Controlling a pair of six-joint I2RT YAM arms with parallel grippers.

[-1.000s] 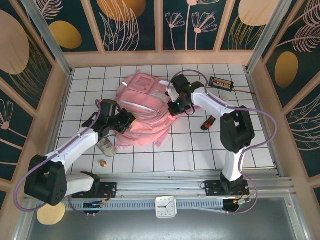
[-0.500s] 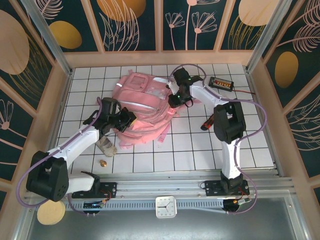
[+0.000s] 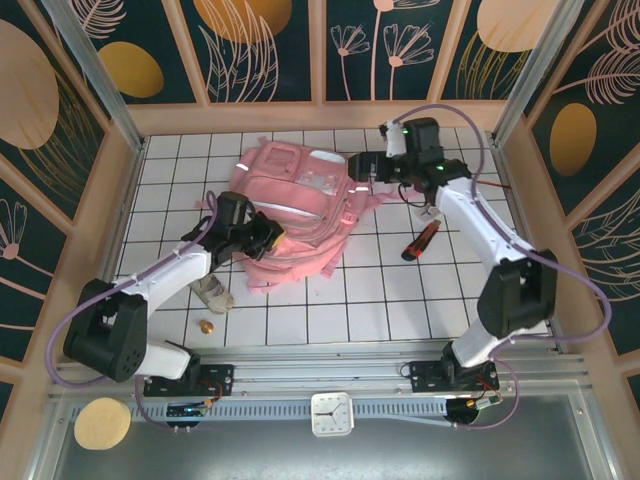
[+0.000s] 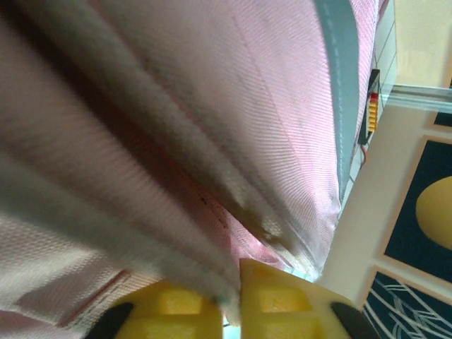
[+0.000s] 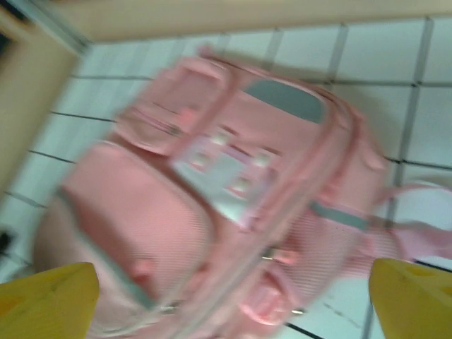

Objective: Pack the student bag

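The student bag [image 3: 292,200], a large pale pink backpack, lies flat on the white tiled table in the top view. My left gripper [image 3: 264,236] sits at its near left edge. In the left wrist view its yellow fingers [image 4: 282,296] are nearly together, with a fold of the bag's pink fabric [image 4: 212,106] pinched between them. My right gripper [image 3: 358,167] hovers just off the bag's far right corner. Its fingertips [image 5: 56,289] stand wide apart in the right wrist view, with nothing between them and the bag [image 5: 212,212] blurred beneath.
A red and black pen-like tool [image 3: 419,243] lies right of the bag. A pale crumpled item [image 3: 213,293] and a small brown piece [image 3: 207,326] lie near the left arm. A black device with yellow and red marks [image 4: 371,106] rests by the far wall.
My right gripper has opened, let go of the bag's right side and drawn back to the far right. The left gripper kept its hold and shifted slightly with the bag.
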